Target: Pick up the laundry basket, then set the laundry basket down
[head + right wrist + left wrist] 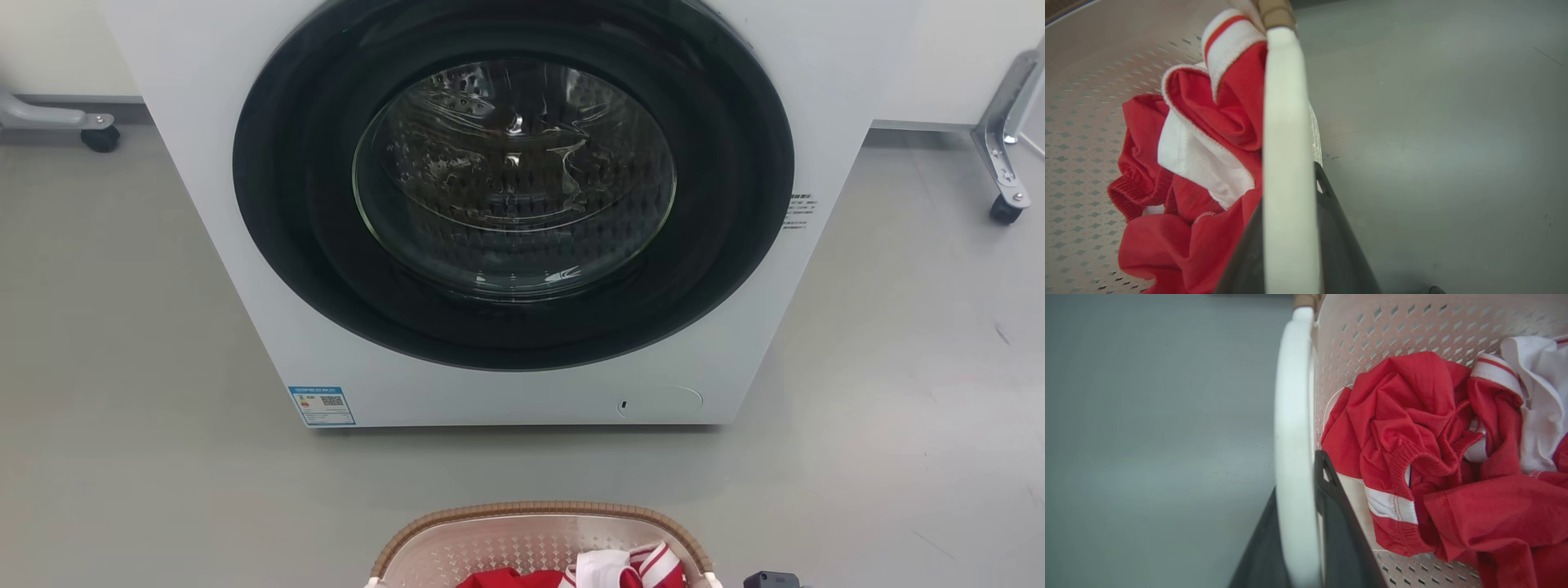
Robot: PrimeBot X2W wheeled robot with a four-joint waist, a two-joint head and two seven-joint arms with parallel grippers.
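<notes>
The laundry basket [539, 510], cream and perforated with a brown woven rim, sits at the bottom edge of the head view, in front of the washing machine. Red and white clothes [629, 567] lie inside it. In the left wrist view my left gripper [1298, 473] is shut on the basket's white side handle [1292, 396], one dark finger on each side, beside the basket wall [1412, 326]. In the right wrist view my right gripper [1289, 183] is shut the same way on the other white handle [1284, 102]. Whether the basket rests on the floor I cannot tell.
A white front-loading washing machine [522, 204] with its round glass door shut stands straight ahead. Metal legs on casters stand at the far left [98, 135] and far right [1008, 204]. Grey floor [898, 449] spreads on both sides of the basket.
</notes>
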